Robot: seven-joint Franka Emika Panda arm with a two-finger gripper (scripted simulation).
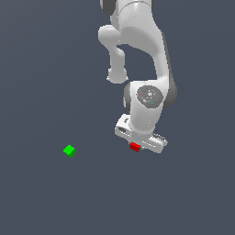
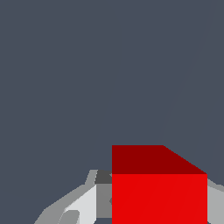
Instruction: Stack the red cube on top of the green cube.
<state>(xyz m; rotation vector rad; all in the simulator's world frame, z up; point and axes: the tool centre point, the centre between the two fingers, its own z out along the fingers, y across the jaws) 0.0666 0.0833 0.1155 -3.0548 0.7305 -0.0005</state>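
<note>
— Half done, I'd judge: your gripper [image 1: 136,148] is clamped on the red cube [image 1: 135,147], lifted off the floor.
— And what's left?
— Carry it toward the exterior view's left — the green cube [image 1: 69,150] sits well apart, nothing on it.

the exterior view looks down from high above, well back, taking in the white arm [image 1: 137,59], the dark grey floor [image 1: 41,202] and the green cube [image 1: 69,150] toward that view's left. the wrist view sits very close behind the gripper [image 2: 159,205], facing along it at the floor. both views share the red cube [image 1: 135,147] [image 2: 159,192], which fills the wrist view's near field.
</note>
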